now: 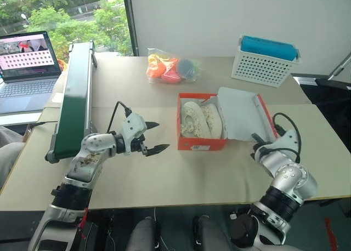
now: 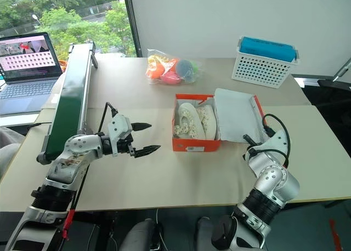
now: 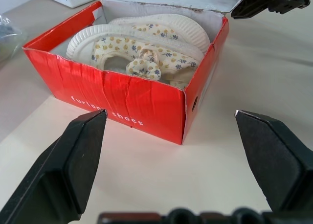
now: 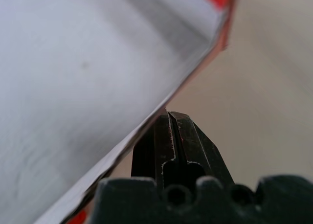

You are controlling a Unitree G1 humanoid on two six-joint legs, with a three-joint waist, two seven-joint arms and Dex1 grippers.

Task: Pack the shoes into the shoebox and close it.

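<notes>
Right now my left claw (image 1: 152, 137) stands wide open, though not fully, holding nothing, its two black fingers (image 3: 73, 160) pointing across the bench (image 1: 164, 180) at the near left corner of the shoebox (image 1: 202, 143), close to it but apart. My right claw (image 1: 255, 138) is pressed fully together, empty; in the right wrist view its tips (image 4: 172, 131) sit right at the edge of the lid (image 1: 241, 115), either touching it or just under it, I cannot tell which.

The shoebox sits in the middle of the bench, its long axis running away from me toward the far wall. The lid lies thrown open to my right, white inside facing up, hinged along the box's right long side. Both shoes (image 1: 201, 119) lie inside, side by side, lengthwise along the box, cream with a small flower print. Which end their toes point to I cannot tell.

On the box's orange-red side, the left wrist view shows small white print ending in "shoes" (image 3: 128, 119); the first word looks like "furlan" but my finger covers part of it. A white label (image 1: 196, 147) on the near end is too small to read.
</notes>
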